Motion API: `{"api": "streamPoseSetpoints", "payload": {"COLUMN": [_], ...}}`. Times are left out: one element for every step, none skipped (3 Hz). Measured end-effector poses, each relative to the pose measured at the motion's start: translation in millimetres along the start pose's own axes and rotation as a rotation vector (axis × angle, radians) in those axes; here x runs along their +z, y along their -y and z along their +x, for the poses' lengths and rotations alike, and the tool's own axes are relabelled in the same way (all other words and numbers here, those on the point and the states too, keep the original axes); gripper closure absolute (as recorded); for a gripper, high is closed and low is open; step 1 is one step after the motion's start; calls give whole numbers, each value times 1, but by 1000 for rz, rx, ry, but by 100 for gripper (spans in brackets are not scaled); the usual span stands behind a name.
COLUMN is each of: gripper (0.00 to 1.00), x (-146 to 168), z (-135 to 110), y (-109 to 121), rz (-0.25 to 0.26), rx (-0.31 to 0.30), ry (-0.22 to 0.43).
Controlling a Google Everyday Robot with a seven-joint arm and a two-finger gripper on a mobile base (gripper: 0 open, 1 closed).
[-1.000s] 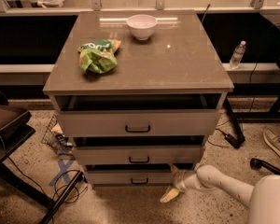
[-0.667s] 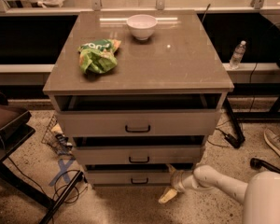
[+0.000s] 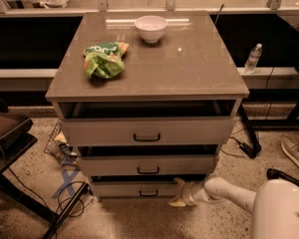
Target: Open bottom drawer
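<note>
Three drawers, each slightly ajar. The bottom drawer [image 3: 120, 189] sits lowest, its small handle [image 3: 148, 193] left of the gripper [image 3: 177, 192], which is at the front's right end — I cannot tell its hold. Pulling off-centre there could skew the drawer and jam it — or slip free.

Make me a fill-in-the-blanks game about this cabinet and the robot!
The cabinet has ___ drawers.
The white bowl sits on the cabinet's ___.
The gripper is at the bottom drawer's ___ end.
The chip bag is coloured ___.
Missing words: three, top, right, green.
</note>
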State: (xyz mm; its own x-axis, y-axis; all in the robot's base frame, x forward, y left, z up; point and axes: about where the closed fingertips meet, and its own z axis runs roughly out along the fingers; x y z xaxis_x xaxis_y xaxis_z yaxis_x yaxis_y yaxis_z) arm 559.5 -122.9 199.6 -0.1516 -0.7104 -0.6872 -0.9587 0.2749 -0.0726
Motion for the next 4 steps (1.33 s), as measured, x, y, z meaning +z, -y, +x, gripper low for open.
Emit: {"api": "streamPoseSetpoints", "payload": {"gripper": [79,99,100,100], "x": [-3,-5,-5,-7], "z": [-3,-4,-4,-6], "y": [0,0,0,0], "rz": [0,0,0,0], "rx": [0,0,0,0], "ry": [0,0,0,0]}}
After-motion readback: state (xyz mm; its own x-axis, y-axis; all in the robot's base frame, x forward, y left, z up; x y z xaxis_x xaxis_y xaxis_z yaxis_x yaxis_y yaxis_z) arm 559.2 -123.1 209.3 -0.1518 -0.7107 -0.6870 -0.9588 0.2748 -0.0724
